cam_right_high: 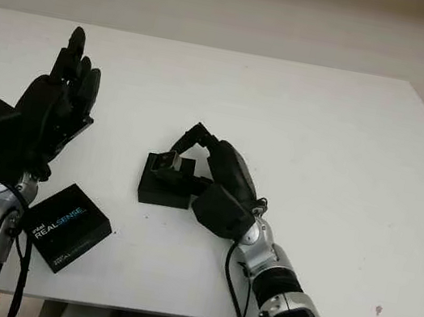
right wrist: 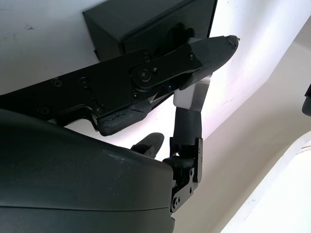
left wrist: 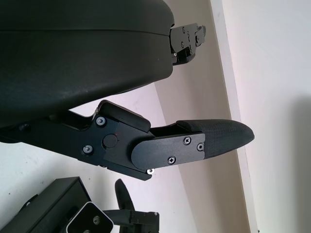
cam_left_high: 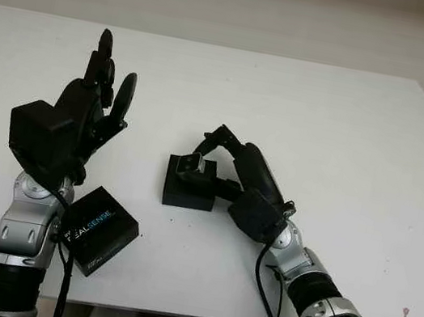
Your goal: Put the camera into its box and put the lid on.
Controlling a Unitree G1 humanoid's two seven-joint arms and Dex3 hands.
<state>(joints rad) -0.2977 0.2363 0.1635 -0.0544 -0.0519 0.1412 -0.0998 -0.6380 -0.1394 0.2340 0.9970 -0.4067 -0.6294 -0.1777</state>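
Nearest to us, at the lower left of the head views, we see the black lid point(cam_left_high: 99, 231) printed with "REALSENSE" lying flat on the white counter point(cam_left_high: 348, 133), tilted at an angle, just beside the left arm.

Above it, the left robot hand point(cam_left_high: 95, 97) is raised off the counter at the left of the frame, released and grasping nothing, its fingers pointing toward the far edge.

At the centre, we find the black box point(cam_left_high: 186, 187) sitting on the counter, well apart from the lid. The right robot hand point(cam_left_high: 224, 161) comes in from the lower right and arches over the box's right side, its fingers clenched around the camera point(cam_left_high: 194, 164), a small silver-and-dark body held at the top of the box. In the right wrist view, the camera point(right wrist: 192, 94) sits pinched between the fingers point(right wrist: 209, 51) right against the open box point(right wrist: 146, 19).
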